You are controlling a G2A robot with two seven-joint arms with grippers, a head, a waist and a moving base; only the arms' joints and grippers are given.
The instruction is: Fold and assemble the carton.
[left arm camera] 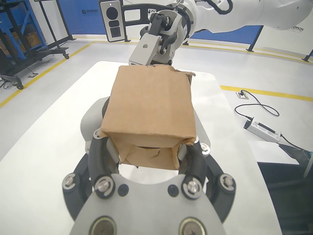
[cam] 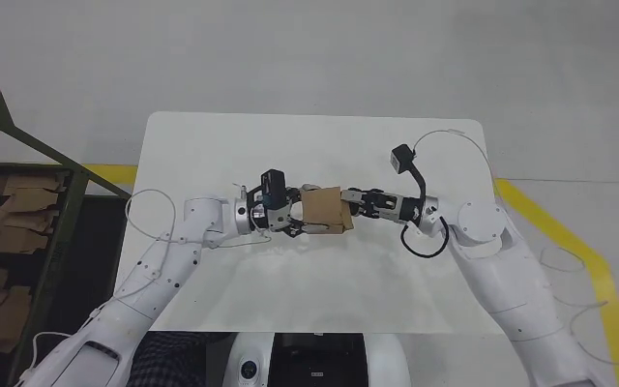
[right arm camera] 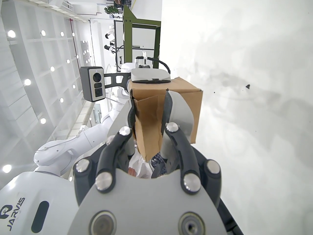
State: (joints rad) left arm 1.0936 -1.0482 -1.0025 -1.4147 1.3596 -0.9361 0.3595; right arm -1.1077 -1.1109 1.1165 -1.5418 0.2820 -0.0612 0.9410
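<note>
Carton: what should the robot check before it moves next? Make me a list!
1. Grip of left claw on carton: ok, fingers press both sides of the near end.
2. Grip of right claw at the far end: ok, closed on a flap.
3. Near end folded shut: not ok, it gapes open with flaps loose inside.
4. Cardboard whole: not ok, there is a ragged edge by the right claw.
5. Carton lifted off the table: ok.

Bright, even light from ceiling lamps (right arm camera: pixel 27 82)
</note>
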